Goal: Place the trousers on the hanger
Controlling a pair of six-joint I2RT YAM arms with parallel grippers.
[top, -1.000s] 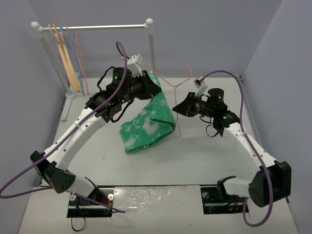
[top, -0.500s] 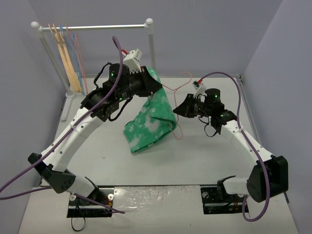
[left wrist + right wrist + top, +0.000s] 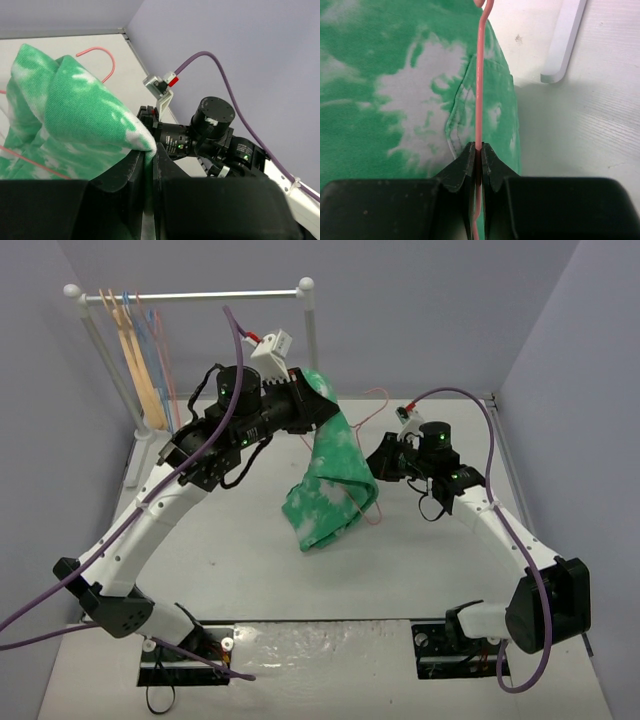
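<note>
White table (image 3: 250,580) below; left gripper (image 3: 149,152) pinches trousers (image 3: 330,490) aloft, right gripper (image 3: 479,150) clamps hanger (image 3: 479,75) beside them

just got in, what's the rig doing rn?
Left tool is shut on a fold of the green tie-dye trousers, holding them up so they hang. Right tool is shut on the pink wire hanger, whose wire lies against the cloth. Can't tell whether the trousers are through the hanger.
</note>
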